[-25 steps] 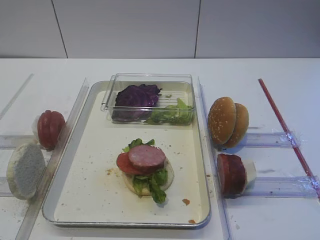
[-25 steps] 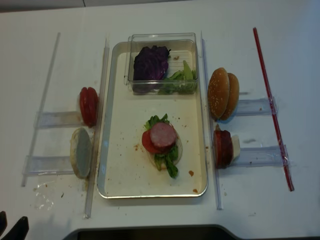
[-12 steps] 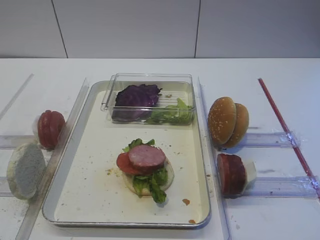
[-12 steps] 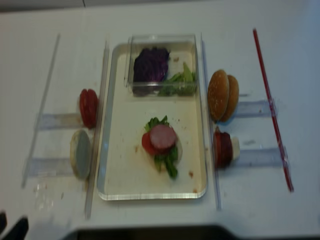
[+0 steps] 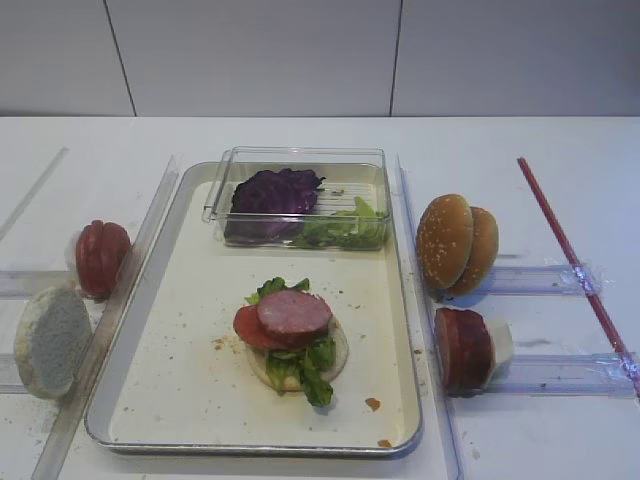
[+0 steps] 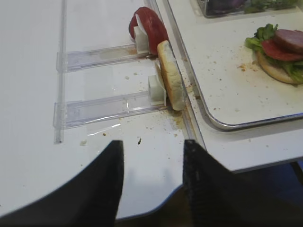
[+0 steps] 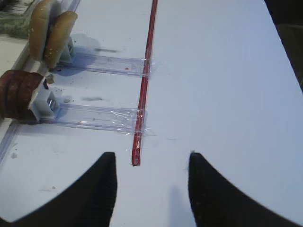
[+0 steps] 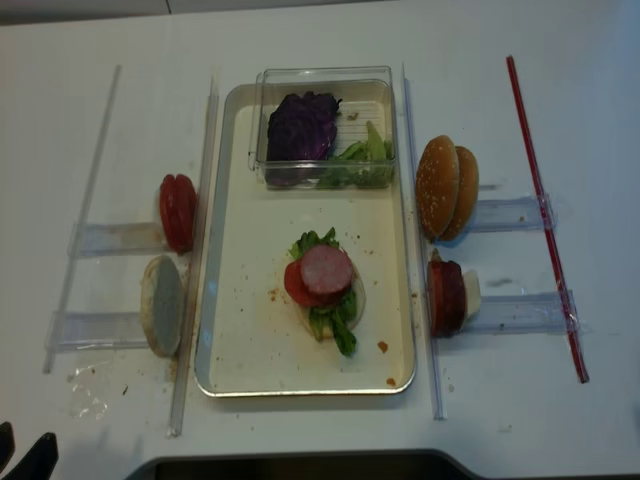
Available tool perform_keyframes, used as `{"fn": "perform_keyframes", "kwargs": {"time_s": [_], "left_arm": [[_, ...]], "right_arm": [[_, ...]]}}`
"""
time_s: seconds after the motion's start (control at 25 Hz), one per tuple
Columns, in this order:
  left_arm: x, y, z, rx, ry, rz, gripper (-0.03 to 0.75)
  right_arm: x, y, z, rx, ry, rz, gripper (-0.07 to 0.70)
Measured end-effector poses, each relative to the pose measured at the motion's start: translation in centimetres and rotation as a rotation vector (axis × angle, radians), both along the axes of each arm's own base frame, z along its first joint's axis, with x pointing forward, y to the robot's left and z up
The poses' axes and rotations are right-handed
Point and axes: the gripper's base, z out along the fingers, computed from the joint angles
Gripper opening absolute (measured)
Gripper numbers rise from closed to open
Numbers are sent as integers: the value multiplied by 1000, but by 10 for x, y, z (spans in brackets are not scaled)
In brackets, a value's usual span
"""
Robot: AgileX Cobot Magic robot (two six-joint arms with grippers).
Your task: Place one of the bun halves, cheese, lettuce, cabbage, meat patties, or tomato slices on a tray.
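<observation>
Tray (image 5: 180,400) near half: bare floor left and right of the stacked burger (image 5: 292,335), approach from above open. Far end blocked by the clear plastic box (image 5: 300,195). Clear rails (image 5: 135,270) run along both long sides of the tray. Left of it, tomato slices (image 5: 101,258) and a pale bun half (image 5: 50,342) stand on edge; right, sesame buns (image 5: 455,243) and patties (image 5: 462,348). Beyond the red strip (image 5: 570,260), the table (image 5: 600,180) is bare.

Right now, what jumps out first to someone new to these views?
The half-built burger mid-tray: bun half, lettuce, tomato slice, meat patty on top. Behind it, a clear plastic box holds purple cabbage and lettuce. Spare sesame bun halves and patties stand on edge to the tray's right.
</observation>
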Motion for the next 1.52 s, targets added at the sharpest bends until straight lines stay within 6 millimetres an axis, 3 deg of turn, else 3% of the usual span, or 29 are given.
{"fn": "perform_keyframes", "kwargs": {"time_s": [1.52], "left_arm": [[0, 0, 0, 0, 0, 0, 285]], "right_arm": [[0, 0, 0, 3, 1, -2, 382]]}}
